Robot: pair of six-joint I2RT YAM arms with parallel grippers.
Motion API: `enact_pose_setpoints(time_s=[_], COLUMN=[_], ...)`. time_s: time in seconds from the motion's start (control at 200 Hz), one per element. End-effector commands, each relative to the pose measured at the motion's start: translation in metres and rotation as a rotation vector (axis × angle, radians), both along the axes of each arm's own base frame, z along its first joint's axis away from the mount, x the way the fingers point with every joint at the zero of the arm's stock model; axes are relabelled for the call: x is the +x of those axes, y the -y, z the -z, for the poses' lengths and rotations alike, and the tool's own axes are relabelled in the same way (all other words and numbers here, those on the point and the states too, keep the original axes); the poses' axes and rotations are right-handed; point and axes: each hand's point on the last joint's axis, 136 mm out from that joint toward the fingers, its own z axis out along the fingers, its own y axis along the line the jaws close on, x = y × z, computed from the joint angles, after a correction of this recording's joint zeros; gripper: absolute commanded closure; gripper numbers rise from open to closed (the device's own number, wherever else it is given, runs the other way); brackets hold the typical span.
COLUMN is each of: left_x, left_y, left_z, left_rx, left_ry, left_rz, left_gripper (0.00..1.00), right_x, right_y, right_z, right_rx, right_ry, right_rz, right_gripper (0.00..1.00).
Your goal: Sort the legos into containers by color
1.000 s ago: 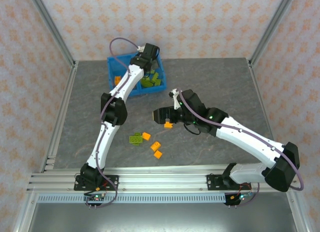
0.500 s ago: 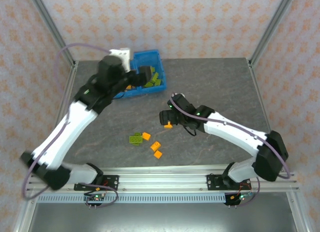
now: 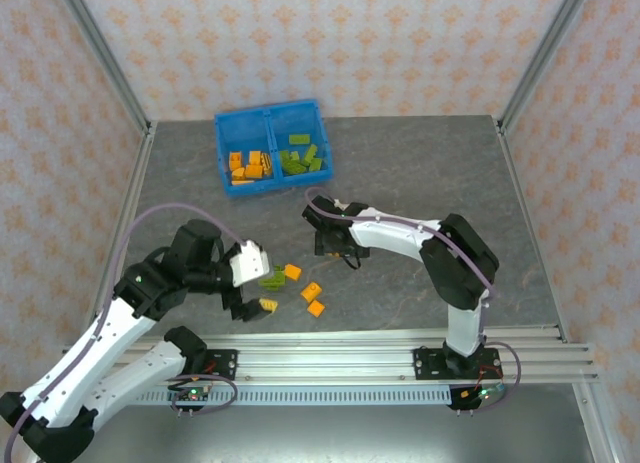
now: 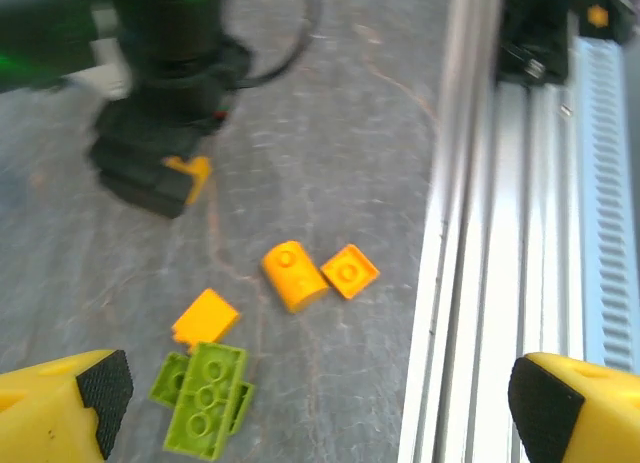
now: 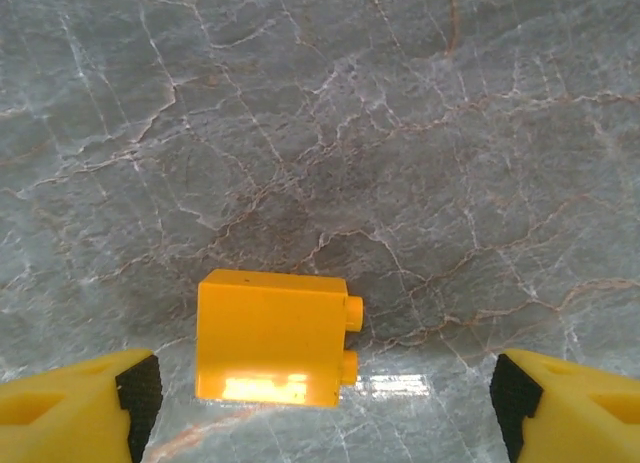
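Note:
The containers are the two halves of a blue bin (image 3: 222, 143) at the back; orange legos (image 3: 247, 167) lie in its left half and green ones (image 3: 302, 157) in its right. Loose on the table are a green lego (image 3: 271, 278) (image 4: 203, 398) and three orange legos (image 3: 292, 271) (image 3: 312, 291) (image 3: 316, 308). My left gripper (image 3: 255, 305) (image 4: 315, 408) hovers open just near-left of them, holding nothing. My right gripper (image 3: 335, 245) (image 5: 320, 393) is open and straddles another orange lego (image 5: 270, 338), which lies on its side on the table, untouched by either finger.
The aluminium rail (image 3: 330, 348) (image 4: 470, 283) runs along the table's near edge, close to the left gripper. Frame posts (image 3: 105, 73) stand at the back corners. Grey marbled tabletop (image 3: 420, 173) lies bare to the right of the bin.
My left arm has swung from the bin back to the near side beside the loose legos, its jaws opening. My right gripper has come down over the orange lego, jaws narrowing a little.

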Motion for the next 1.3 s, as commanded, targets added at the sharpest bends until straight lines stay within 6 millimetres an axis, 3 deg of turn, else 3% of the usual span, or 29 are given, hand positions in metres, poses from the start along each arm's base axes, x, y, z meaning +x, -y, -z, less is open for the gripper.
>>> enact_pose_setpoints(time_s=[0.0,0.19,0.47,0.611,0.701,0.821,0.926,1.046,1.126,1.186,1.291], left_x=[-0.018,-0.011,-0.01,-0.004,0.005,0.018,0.037,0.062,0.064,0.061,0.061], left_y=[0.012,0.008,0.009,0.004,-0.001,-0.008,-0.022,-0.059,-0.077,-0.085,-0.096], left_z=[0.01,0.033,0.035,0.036,0.035,0.024,0.006,-0.023,-0.034,-0.037,-0.032], left_rx=[-0.043,0.043,0.012,0.024,0.037,0.036,0.032,0.031,0.011,0.001,0.041], left_ry=[0.08,0.014,0.084,0.143,0.2,0.311,0.444,0.601,0.676,0.711,0.72], left_rz=[0.205,0.192,0.189,0.157,0.104,0.031,-0.107,-0.387,-0.496,-0.53,-0.567], left_gripper=[0.0,0.01,0.0,0.0,0.0,0.0,0.0,0.0,0.0,0.0,0.0], right_x=[0.005,0.003,-0.002,-0.003,0.004,0.016,0.023,0.031,0.044,0.057,0.087], right_y=[-0.004,-0.009,-0.003,-0.005,-0.009,-0.026,-0.06,-0.112,-0.143,-0.163,-0.191], right_z=[0.0,0.012,0.028,0.026,0.005,-0.053,-0.101,-0.141,-0.157,-0.157,-0.162], right_rx=[-0.021,-0.014,0.006,0.036,0.058,0.078,0.171,0.319,0.394,0.404,0.384], right_ry=[0.0,-0.02,-0.015,-0.011,0.05,0.213,0.304,0.367,0.401,0.426,0.481], right_rz=[0.029,0.036,0.12,0.125,0.116,0.042,-0.052,-0.161,-0.203,-0.225,-0.24], right_gripper=[0.17,0.27,0.51,0.56,0.59,0.6,0.59,0.59,0.59,0.59,0.59])
